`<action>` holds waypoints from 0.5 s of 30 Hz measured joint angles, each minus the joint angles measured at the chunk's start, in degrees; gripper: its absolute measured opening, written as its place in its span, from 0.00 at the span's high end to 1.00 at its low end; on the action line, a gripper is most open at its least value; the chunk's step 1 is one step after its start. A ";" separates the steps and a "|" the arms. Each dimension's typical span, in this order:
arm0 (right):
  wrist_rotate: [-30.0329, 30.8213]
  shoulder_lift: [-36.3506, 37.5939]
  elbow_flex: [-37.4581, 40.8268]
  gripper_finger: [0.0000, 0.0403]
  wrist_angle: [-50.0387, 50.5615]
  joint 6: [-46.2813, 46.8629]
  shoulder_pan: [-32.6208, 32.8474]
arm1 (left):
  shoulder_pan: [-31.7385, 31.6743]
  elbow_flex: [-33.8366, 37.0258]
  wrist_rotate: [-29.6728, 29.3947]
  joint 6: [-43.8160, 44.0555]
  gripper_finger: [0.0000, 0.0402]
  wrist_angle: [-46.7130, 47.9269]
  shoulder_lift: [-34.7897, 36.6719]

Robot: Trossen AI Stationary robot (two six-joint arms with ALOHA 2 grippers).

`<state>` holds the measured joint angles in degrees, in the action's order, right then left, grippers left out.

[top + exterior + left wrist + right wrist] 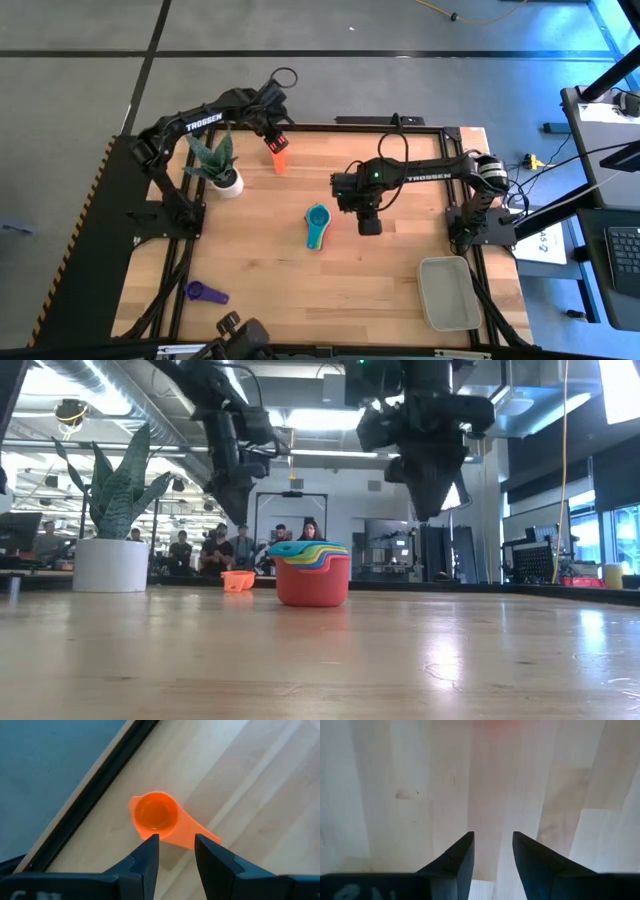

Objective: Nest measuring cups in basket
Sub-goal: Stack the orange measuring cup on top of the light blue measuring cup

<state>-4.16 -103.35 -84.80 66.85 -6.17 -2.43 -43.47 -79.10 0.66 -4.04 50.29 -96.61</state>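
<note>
Left gripper [174,851] hangs over the orange cup [156,815] near the table's [380,290] 12 o'clock edge, fingers slightly parted and gripping nothing. Right gripper [492,851] hovers over bare wood just toward 3 o'clock from the nested cup stack [317,225] at table centre, likewise ajar and empty. The basket [448,293] sits at 4 o'clock; a purple cup [206,293] lies at 8 o'clock.
</note>
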 joint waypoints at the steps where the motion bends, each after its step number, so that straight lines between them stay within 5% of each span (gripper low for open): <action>1: 0.01 0.00 0.32 0.66 0.12 0.02 -0.12 | -0.52 -0.03 0.05 -0.32 0.70 -0.24 -0.38; 15: -0.01 0.00 3.88 0.66 -2.06 -0.46 -0.42 | -1.15 -0.01 -1.66 -0.76 0.70 -1.61 -10.87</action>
<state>-4.16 -103.35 -80.93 64.79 -6.63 -2.85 -44.62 -79.11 -1.00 -4.80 48.68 -107.48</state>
